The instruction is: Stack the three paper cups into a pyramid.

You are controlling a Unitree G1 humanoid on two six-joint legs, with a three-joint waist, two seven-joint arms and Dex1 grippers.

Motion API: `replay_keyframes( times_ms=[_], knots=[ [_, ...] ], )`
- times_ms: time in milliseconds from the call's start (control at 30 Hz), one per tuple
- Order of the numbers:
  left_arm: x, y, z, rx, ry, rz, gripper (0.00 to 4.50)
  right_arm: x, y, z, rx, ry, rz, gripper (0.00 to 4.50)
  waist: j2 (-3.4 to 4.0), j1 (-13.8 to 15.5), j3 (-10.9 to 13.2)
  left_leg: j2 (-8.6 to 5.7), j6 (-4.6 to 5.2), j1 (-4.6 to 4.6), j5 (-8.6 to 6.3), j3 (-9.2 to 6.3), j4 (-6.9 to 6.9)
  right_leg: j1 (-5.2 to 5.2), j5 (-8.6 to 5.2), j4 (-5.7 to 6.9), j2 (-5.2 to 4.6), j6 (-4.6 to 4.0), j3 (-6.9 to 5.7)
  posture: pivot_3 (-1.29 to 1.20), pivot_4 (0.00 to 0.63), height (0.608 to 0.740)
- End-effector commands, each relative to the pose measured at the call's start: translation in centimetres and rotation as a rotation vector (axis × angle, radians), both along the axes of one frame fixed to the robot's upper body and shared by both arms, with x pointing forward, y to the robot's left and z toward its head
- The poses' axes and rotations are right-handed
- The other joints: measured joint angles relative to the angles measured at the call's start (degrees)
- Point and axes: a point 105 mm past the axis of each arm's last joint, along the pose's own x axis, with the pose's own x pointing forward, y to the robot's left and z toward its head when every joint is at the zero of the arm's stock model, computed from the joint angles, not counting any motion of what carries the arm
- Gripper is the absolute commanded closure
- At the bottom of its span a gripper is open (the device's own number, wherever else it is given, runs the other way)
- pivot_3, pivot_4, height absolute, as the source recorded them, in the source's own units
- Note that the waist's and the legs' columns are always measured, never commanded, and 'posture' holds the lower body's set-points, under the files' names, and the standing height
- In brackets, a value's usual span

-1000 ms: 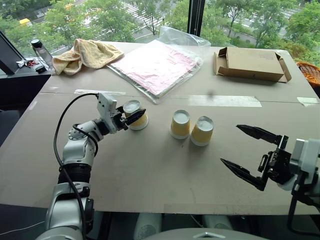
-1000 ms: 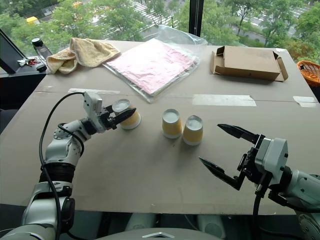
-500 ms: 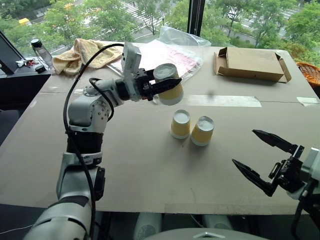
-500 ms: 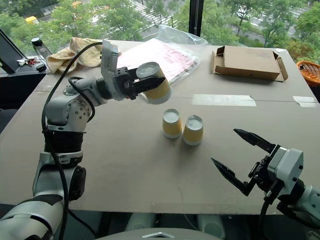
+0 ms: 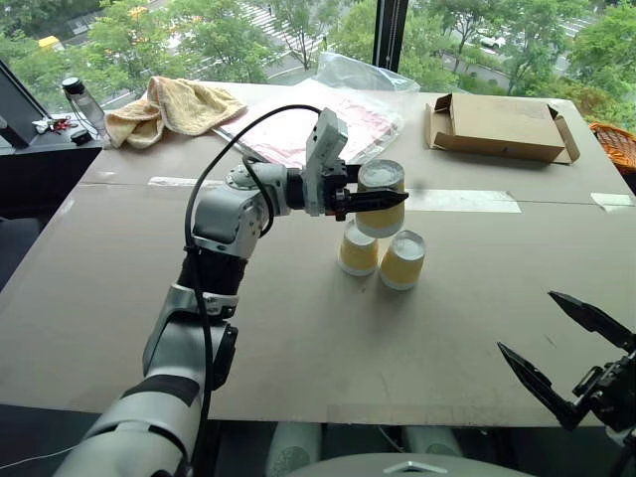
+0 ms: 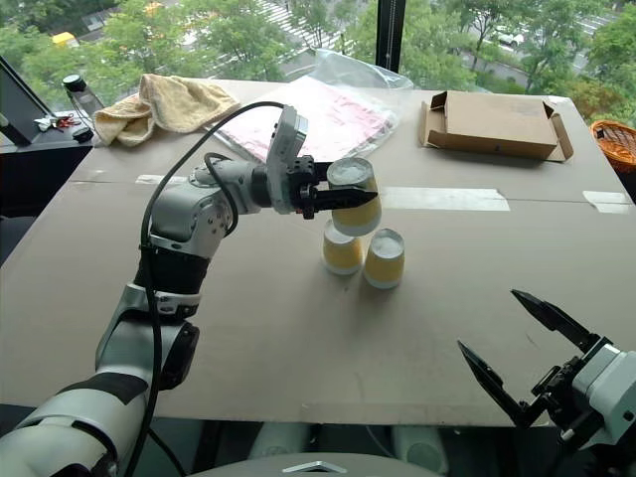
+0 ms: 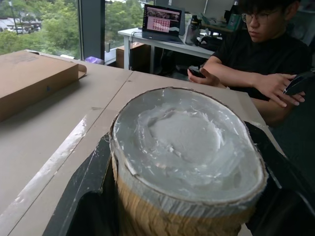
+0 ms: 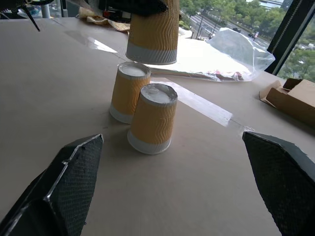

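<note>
Two paper cups (image 5: 358,250) (image 5: 402,262) stand upside down, side by side and touching, on the middle of the brown table (image 5: 298,338). My left gripper (image 5: 394,199) is shut on the third cup (image 5: 381,223), also upside down. That cup hangs a little above the standing pair, mostly over the left one. The right wrist view shows a gap between the held cup (image 8: 153,34) and the cups (image 8: 129,91) (image 8: 151,118) below. My right gripper (image 5: 526,320) is open and empty near the table's front right edge, well away from the cups.
At the back of the table lie a flat cardboard box (image 5: 497,124), a plastic bag with pink sheets (image 5: 318,124) and a yellow towel (image 5: 174,104). A bottle (image 5: 78,97) stands at far left. A person (image 7: 266,54) sits beyond the table in the left wrist view.
My left gripper lifted its cup off the table at left and carried it up and right to above the standing pair. My right gripper drew back toward the front right edge, staying open.
</note>
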Motion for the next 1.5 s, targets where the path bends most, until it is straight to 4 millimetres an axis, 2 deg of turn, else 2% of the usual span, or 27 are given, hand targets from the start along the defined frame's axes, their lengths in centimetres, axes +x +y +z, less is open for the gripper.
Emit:
replay_keyframes(
  times_ms=[33, 300, 533, 900, 1133, 1167, 1200, 1267, 1500],
  knots=[
    [-0.2, -0.7, 0.5, 0.006, -0.057, -0.034, 2.03, -0.1, -0.5, 0.7, -0.021, -0.039, -0.007, 0.00, 0.00, 0.0, 0.0, 0.00, 0.00, 0.01, 0.00, -0.01, 0.00, 0.00, 0.00, 0.01, 0.00, -0.01, 0.00, 0.00, 0.150, 0.740],
    [0.1, -1.4, 0.0, 0.013, -0.062, -0.052, 2.03, 3.3, -1.3, 4.2, -0.036, -0.054, 0.173, 0.00, 0.00, 0.1, 0.0, -0.07, 0.01, 0.01, 0.00, 0.03, 0.04, 0.02, 0.05, 0.00, 0.00, -0.06, 0.15, 0.00, 0.150, 0.740],
    [0.1, -1.7, -0.5, 0.023, -0.057, -0.061, 2.03, 4.0, -1.2, 5.8, -0.059, -0.015, 0.329, 0.00, 0.01, 0.2, 0.0, -0.09, 0.01, -0.20, 0.00, -0.12, 0.02, 0.01, 0.01, -0.13, 0.00, 0.03, 0.00, 0.00, 0.150, 0.740],
    [-0.7, -2.8, 0.1, 0.020, -0.065, -0.111, 2.03, 4.1, -1.3, 5.2, -0.078, -0.001, 0.316, 0.00, 0.01, 0.2, 0.0, -0.11, 0.02, -0.23, 0.00, -0.15, 0.10, 0.00, 0.01, -0.08, -0.01, 0.05, -0.04, 0.00, 0.150, 0.740],
    [-0.9, -2.6, -0.8, 0.075, -0.054, -0.127, 2.03, 3.9, -1.5, 5.0, -0.075, -0.002, 0.298, 0.00, 0.02, 0.1, 0.0, -0.11, 0.02, -0.22, 0.00, -0.15, 0.10, 0.00, 0.01, -0.06, -0.01, 0.05, -0.03, 0.00, 0.150, 0.740],
    [-1.0, -2.6, -0.8, 0.075, -0.046, -0.136, 1.13, 4.0, -1.5, 4.9, -0.074, 0.000, 0.297, 0.00, 0.02, 0.1, 0.0, -0.11, 0.02, -0.21, 0.00, -0.15, 0.10, 0.00, 0.01, -0.05, 0.00, 0.05, -0.03, 0.00, 0.150, 0.740],
    [-1.2, -2.6, -0.6, 0.070, -0.039, -0.139, 0.97, 4.0, -1.5, 4.8, -0.073, 0.002, 0.296, 0.00, 0.02, 0.1, 0.0, -0.11, 0.02, -0.21, 0.00, -0.15, 0.10, 0.00, 0.01, -0.05, -0.01, 0.05, -0.04, 0.00, 0.150, 0.740],
    [-1.3, -2.5, 0.1, 0.044, -0.044, -0.135, 0.05, 3.9, -1.6, 4.6, -0.071, 0.005, 0.296, 0.00, 0.02, 0.1, 0.0, -0.11, 0.02, -0.21, 0.00, -0.16, 0.10, 0.00, 0.01, -0.04, -0.01, 0.05, -0.04, 0.00, 0.150, 0.740],
    [-2.7, -0.4, 2.2, 0.002, -0.044, -0.101, 0.05, 3.7, -2.0, 4.3, -0.055, 0.019, 0.302, 0.00, 0.06, -0.1, 0.0, -0.10, 0.02, -0.18, 0.00, -0.15, 0.10, 0.01, 0.01, -0.02, -0.01, 0.05, -0.03, 0.00, 0.150, 0.740]
  ],
)
